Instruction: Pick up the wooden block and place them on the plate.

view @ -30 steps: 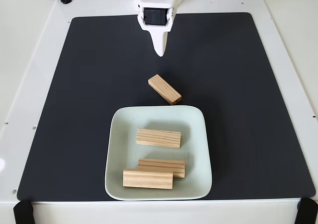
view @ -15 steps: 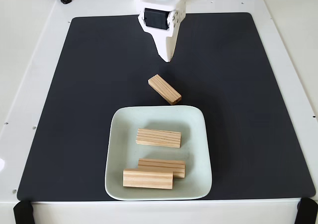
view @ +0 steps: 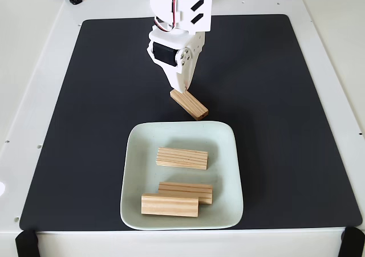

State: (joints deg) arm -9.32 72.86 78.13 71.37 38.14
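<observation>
Claw [view: 181, 89] dropped from mat's far edge onto last loose block [view: 189, 103]; opening unclear. Three blocks already on plate [view: 134, 171].

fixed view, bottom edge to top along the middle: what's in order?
Plate near rim → front wooden block → block behind it → third block → block on the mat → tool.

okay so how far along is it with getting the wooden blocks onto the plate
Done: three wooden blocks already lie on the plate, one near the middle and two touching near the front. In hand: the end effector is down at the far-left end of the fourth block, which lies on the black mat just behind the plate. Left: grasping it and placing it.
</observation>
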